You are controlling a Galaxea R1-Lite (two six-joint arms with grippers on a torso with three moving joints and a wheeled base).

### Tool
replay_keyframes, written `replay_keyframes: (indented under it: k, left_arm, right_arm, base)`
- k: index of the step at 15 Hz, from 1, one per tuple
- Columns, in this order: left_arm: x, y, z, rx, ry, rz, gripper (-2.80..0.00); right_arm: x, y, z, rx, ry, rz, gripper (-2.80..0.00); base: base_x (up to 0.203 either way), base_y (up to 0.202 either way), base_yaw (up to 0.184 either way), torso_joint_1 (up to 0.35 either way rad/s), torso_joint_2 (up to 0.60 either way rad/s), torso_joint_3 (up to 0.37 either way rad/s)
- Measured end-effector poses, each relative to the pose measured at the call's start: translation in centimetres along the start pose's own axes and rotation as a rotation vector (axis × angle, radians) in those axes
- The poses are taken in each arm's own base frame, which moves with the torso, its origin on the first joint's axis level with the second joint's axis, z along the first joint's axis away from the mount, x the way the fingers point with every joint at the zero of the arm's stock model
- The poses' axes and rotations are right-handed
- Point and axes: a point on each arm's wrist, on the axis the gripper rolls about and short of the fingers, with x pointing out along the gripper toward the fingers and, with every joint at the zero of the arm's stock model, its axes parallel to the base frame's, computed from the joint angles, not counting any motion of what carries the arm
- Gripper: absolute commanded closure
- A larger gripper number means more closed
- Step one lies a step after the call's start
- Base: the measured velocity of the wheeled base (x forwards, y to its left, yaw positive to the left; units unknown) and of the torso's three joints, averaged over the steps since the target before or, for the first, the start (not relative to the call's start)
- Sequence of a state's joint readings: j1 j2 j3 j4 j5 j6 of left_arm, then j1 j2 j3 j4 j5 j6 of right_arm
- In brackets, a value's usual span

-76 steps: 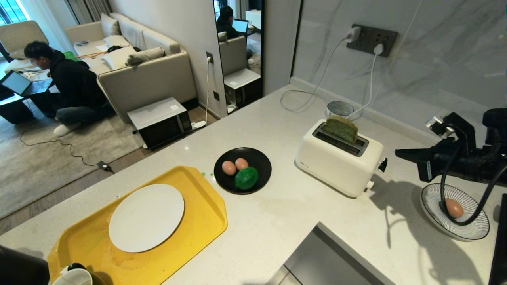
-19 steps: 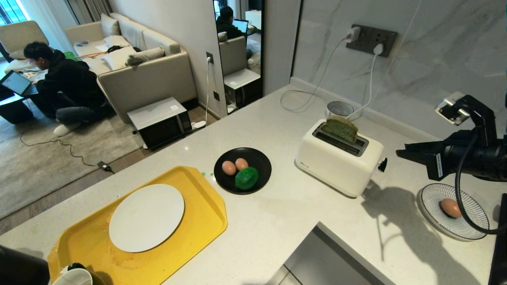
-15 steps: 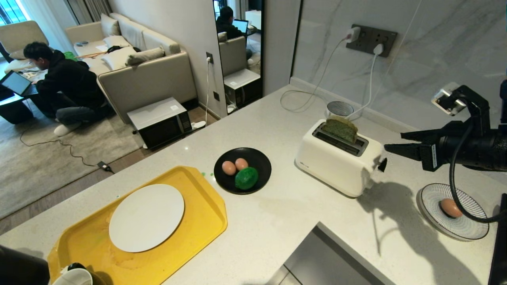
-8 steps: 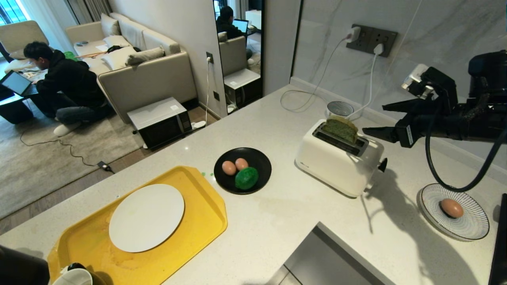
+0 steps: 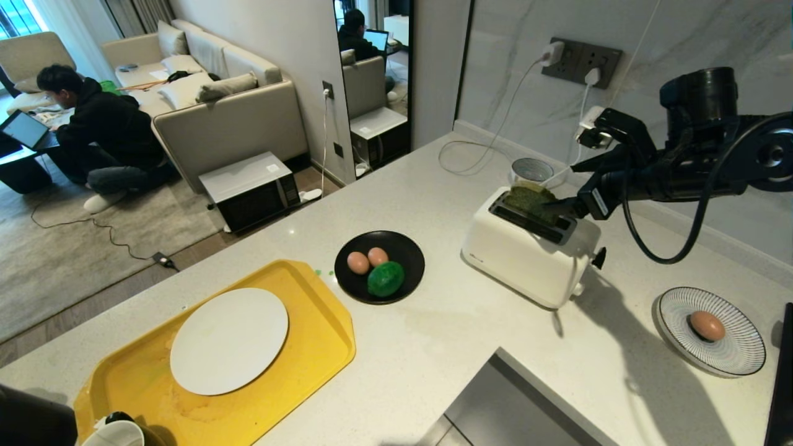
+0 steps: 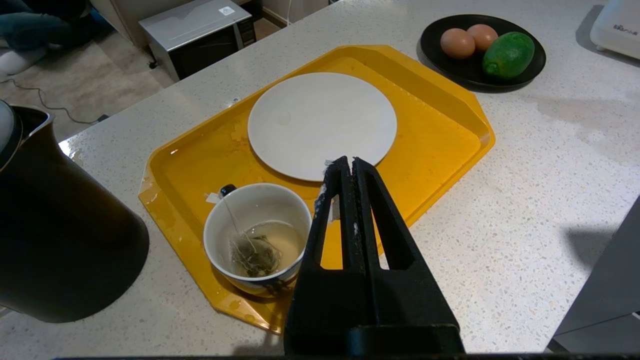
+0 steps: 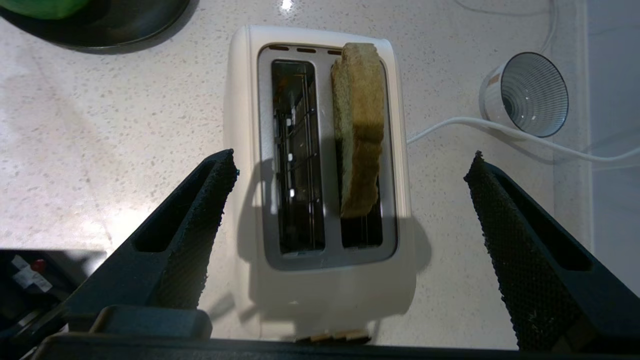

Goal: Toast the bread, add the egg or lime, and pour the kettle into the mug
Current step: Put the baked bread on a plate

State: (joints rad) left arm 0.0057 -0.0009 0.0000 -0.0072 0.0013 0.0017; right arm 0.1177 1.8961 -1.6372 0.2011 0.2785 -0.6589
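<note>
bread (image 7: 357, 125) half sunk in toaster (image 7: 320, 285) (base hidden)

No legible text; small logo on toaster (image 5: 531, 254) front too tiny to read.

speckled, polished stone counter (image 5: 433, 347), faintly glossy. smooth cream plastic toaster (image 5: 526, 257) with brushed metal slot plate. porous, crumbly bread (image 7: 357, 125) with rough brown crust. glossy yellow plastic tray (image 6: 440, 125), wet in patches. matt white ceramic plate (image 6: 322, 122). matt black plate (image 5: 403, 248) under smooth-shelled eggs (image 5: 358, 262) and bumpy, shiny lime (image 5: 385, 279). matt black kettle (image 6: 55, 240). glazed mug (image 6: 257, 240), white inside. matt black plastic right gripper (image 7: 350, 200) with rough, grainy pads (image 7: 505, 225). veined, polished marble wall (image 5: 681, 62).
</note>
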Motion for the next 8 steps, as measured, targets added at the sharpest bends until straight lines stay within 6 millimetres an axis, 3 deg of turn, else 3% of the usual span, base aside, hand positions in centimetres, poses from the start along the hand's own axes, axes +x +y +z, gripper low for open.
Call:
replay_keyframes:
  k: [4,8]
  left_arm:
    - [0.0,0.0,0.0,0.000,0.000,0.000,0.00]
    - [0.0,0.0,0.0,0.000,0.000,0.000,0.00]
  right_arm:
    - [3.3,-0.6,-0.6,0.005,0.020,-0.002,-2.80]
    - [5.3,-0.9,-1.2,0.008,0.038,-0.010,-2.80]
  base:
    - [0.000,0.000,0.000,0.000,0.00,0.000]
    - [0.000,0.000,0.000,0.000,0.00,0.000]
